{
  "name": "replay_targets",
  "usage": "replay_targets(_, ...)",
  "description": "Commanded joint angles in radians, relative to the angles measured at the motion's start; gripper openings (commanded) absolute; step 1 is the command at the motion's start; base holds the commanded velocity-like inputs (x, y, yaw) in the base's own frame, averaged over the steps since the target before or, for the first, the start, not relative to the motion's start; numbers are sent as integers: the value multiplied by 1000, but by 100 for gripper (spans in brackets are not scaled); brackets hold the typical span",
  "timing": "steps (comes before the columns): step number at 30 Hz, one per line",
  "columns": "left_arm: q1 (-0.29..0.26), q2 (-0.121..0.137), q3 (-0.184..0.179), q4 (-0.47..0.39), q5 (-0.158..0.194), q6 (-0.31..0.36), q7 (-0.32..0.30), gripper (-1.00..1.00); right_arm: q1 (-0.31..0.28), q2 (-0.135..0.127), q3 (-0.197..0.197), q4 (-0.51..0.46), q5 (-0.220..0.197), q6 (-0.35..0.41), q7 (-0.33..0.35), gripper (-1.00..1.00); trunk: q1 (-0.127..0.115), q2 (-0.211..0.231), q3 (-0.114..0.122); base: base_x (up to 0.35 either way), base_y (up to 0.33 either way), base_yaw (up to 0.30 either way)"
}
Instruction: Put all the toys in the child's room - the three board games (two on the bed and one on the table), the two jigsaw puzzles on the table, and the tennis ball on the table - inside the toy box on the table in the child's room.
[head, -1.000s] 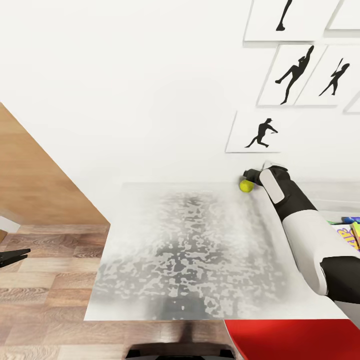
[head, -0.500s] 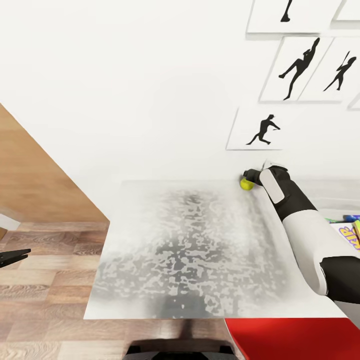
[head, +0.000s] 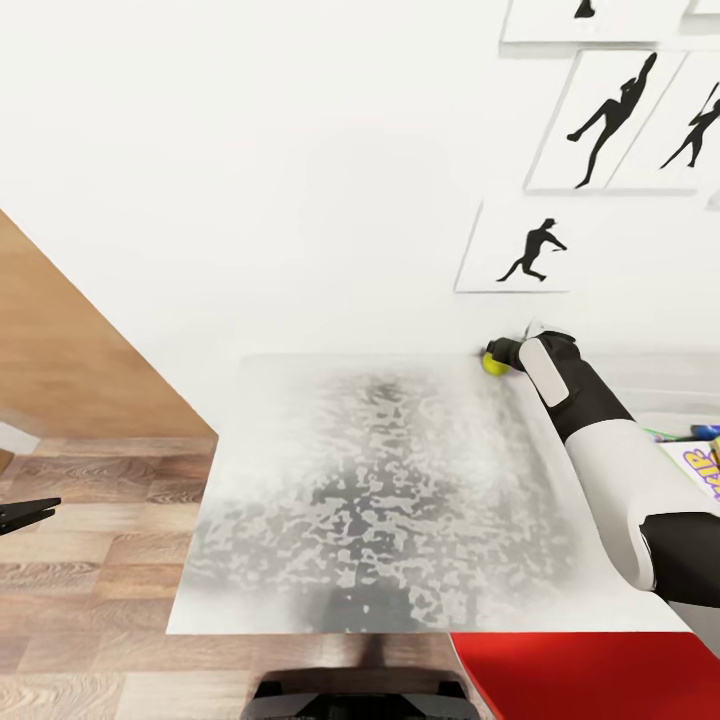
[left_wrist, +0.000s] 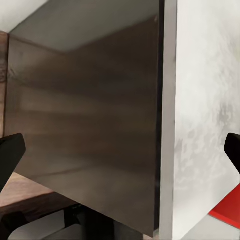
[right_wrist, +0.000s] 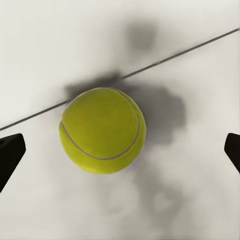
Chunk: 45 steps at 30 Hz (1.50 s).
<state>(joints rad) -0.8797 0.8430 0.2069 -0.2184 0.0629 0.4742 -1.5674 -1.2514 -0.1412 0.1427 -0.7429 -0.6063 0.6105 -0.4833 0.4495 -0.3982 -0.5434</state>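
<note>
tennis ball (head: 493, 363) on table (head: 380, 500) at wall, right tool (head: 497, 352) just short of it

A plain white wall (head: 250, 150) is seen behind the pale grey mottled tabletop (head: 380, 500), and black sports-silhouette pictures (head: 610, 120) are hung on it at the upper right. Wood-plank floor (head: 90, 560) is laid to the left, where a wood-panel door (head: 70, 360) is set at an angle.
</note>
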Motion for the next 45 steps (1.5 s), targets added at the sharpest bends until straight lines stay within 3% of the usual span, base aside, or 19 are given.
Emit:
replay_targets(1, -1, 1, -5, 1, 5, 11, -3, 100, -1, -1, 6, -1, -10, 2, -10, 100, 0, -2, -3, 0, 0, 0)
replay_targets(45, -1, 0, -6, 1, 5, 11, -3, 100, -5, -2, 6, -34, -12, 4, -11, 100, 0, -2, -71, 0, 0, 0)
